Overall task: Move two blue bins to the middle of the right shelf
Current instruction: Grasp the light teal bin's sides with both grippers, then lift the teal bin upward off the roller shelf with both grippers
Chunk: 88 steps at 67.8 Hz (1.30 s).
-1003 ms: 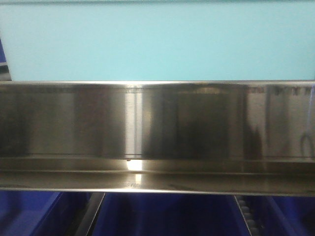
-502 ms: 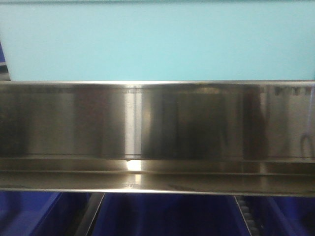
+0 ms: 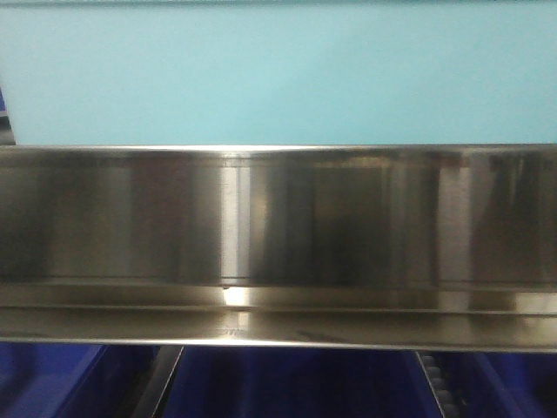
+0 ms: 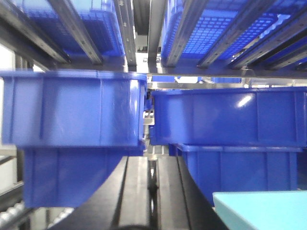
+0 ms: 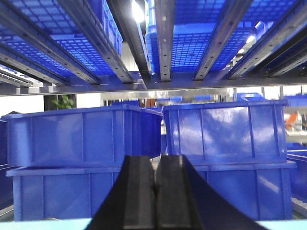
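The right gripper (image 5: 154,163) has its two black fingers pressed flat together, with only a thin seam between them and nothing held. The pale blue bin (image 5: 43,224) shows as a thin strip along the lower edge, on either side of those fingers. Beyond the bin stand dark blue tubs (image 5: 81,136), stacked two high, and above them run steel roller tracks (image 5: 164,38) carrying more dark blue tubs with mesh floors.

The left gripper (image 4: 152,165) sits just to the left of a corner of the pale blue bin, its fingers drawn close with a narrow dark slit between them. Whether they quite meet cannot be told, and nothing is seen between them. Beyond that corner stand more stacked dark blue tubs, the nearest one blurred.

From the front, the pale blue bin's smooth side fills the upper part of the view. The broad brushed-steel front rail (image 3: 278,218) of the shelf runs directly beneath the bin. Below the rail lie dark blue tubs and a roller track (image 3: 439,383).
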Available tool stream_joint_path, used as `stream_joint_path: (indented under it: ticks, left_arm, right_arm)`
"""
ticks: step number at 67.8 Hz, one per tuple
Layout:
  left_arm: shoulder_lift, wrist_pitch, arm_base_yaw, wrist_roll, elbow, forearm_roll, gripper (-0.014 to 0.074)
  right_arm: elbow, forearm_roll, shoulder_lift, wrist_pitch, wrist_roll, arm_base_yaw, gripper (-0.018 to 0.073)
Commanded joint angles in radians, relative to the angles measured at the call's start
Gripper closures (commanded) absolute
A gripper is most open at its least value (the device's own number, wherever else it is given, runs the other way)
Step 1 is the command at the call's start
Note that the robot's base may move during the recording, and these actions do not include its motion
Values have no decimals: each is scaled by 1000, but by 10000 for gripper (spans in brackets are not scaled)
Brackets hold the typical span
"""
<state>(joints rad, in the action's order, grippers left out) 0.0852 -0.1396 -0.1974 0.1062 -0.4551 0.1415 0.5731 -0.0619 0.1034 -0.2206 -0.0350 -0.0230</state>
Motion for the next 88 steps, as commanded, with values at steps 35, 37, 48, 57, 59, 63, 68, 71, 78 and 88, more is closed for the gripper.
stream_joint_path:
  ticks: [35,37,48,57,59,63,68,71,78,88]
  left_arm:
    - [517,-345,-161,0,-474,-113,18]
    - [549,-376,-194,0,-506,-112,18]
    - [772,-608,-302,0,-704,-112,29]
    - [970,-808,-314,0,-880,-119,29]
    - [1005,-854,-314,0,-913,-119,29]
    - [1082,-922,-314,4,-981,-119,29]
    - [1167,-1000,-314,10,-1050,-119,29]
    - [1210,-1036,-314,15,-1093,-130,29]
    - [1302,-1081,-314,55,-1163,-141,29]
    - [1393,-1081,-314,80,-1195,-141,29]
  right_arm:
    - [368,-138,375,-278,84,-39,13]
    - [393,-170,413,-318,127,-56,13]
    - [587,-201,650,-591,157,-132,13]
    - [757,-196,835,-762,157,-162,13]
    - [789,-197,870,-792,157,-163,13]
    - [854,-195,935,-856,157,-165,13]
    - [915,-188,1014,-924,157,-172,13]
    - [940,-184,1059,-963,157,-182,13]
    - [964,-148,1140,-1000,152,-222,13]
    - [964,-36,1217,-1000,56,-296,13]
